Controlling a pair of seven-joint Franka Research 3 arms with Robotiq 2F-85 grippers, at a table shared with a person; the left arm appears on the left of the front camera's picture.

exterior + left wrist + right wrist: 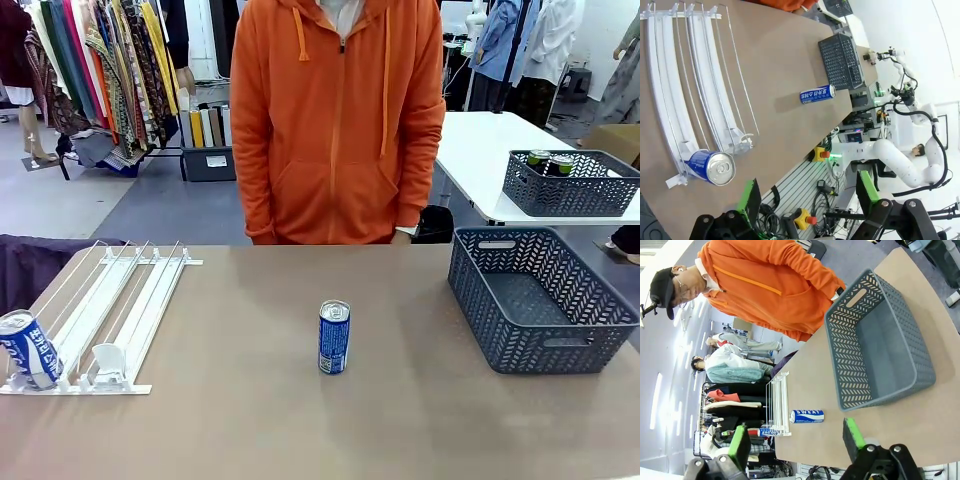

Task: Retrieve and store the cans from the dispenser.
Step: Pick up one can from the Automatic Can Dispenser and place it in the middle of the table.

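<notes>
Plainly, the blue-and-white can standing upright in the middle of the bench was a thin-walled cylinder. I judged it fairly light even if full, with a smooth printed skin that could slip, or dent under a hard squeeze. The best hold looked to be across its mid-body, pads on opposite sides, below the silver top. A second can in the same colours leaned at the front of the dispenser, in its leftmost lane against the low lip, so it would probably need lifting over that lip rather than dragging. A white pusher block sat in a neighbouring lane. Well apart to the right of the upright can lay the grey basket, open-topped with stiff lattice walls, the likely store. The left end effector looked onto the dispenser's front end, spread wide and gripping nothing. The right end effector was likewise wide apart and unloaded, facing the basket. A person in an orange hoodie stood at the far side.
</notes>
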